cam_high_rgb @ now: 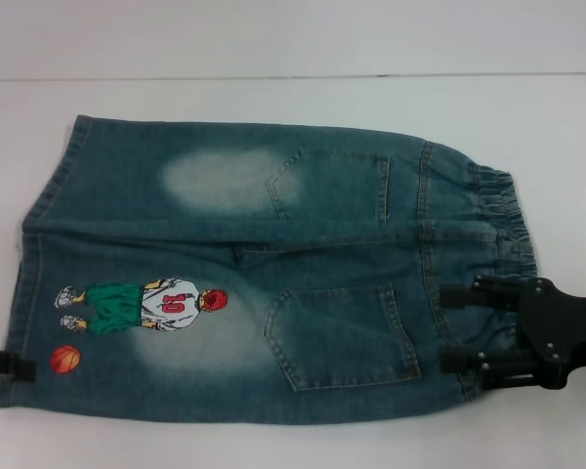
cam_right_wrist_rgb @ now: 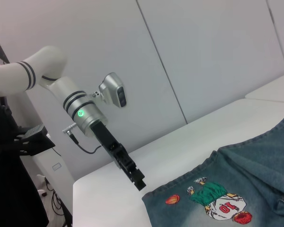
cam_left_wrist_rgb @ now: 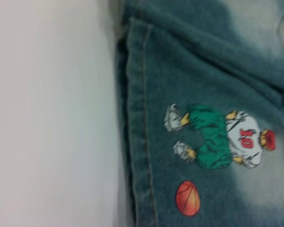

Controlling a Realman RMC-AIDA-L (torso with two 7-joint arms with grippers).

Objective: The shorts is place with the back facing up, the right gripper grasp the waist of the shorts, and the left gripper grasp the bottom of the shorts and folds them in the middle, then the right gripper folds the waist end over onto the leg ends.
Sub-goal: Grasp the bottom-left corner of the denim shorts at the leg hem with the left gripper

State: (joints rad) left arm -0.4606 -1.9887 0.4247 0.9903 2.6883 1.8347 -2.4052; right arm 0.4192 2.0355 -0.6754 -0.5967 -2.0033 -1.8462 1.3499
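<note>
Two claws flank the shorts point(cam_high_rgb: 264, 269) lying flat on the table point(cam_high_rgb: 293, 98): right claw point(cam_high_rgb: 454, 327) spread over the waist point(cam_high_rgb: 503, 220), left claw point(cam_right_wrist_rgb: 138, 182) (grip unclear) beside the leg ends point(cam_high_rgb: 34, 264); we must pinch next

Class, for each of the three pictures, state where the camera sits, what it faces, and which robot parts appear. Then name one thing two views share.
Head view: from above, facing down on the shorts spread flat; right claw at the waist, left claw at the leg ends.
Left wrist view: close over the hem; no robot parts.
Right wrist view: from the waist side, facing the left claw and its arm.
Shared: the basketball-player print.
</note>
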